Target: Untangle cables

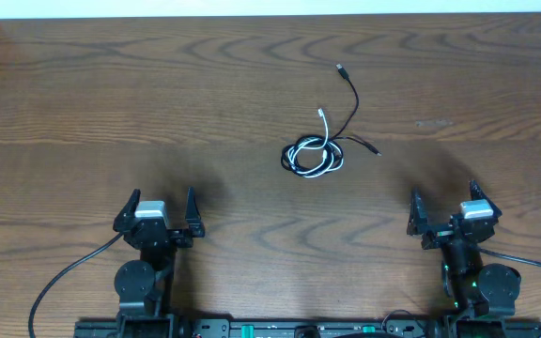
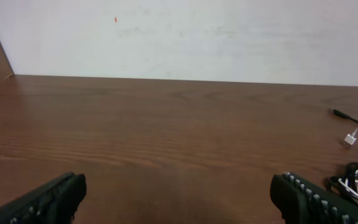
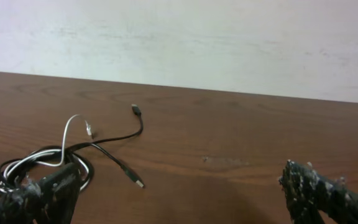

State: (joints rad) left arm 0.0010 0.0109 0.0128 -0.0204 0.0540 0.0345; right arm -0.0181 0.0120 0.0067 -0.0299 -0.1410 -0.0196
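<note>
Cables (image 1: 314,155), white and black, knotted toward one o'clock, untouched; left gripper (image 1: 163,197) at seven, right gripper (image 1: 444,193) at five, jaws wide, empty.

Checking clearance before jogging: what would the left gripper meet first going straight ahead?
Likely nothing: the left gripper faces bare table up to the far edge; the cables lie off to its right.

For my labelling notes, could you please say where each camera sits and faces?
Overhead: above, looking straight down at brown wooden table; left gripper, right gripper show.
Left wrist: on left arm, facing white wall; own fingers below.
Right wrist: on right arm, same heading; own fingers below.
All share the tangled thin white and black cables.
</note>
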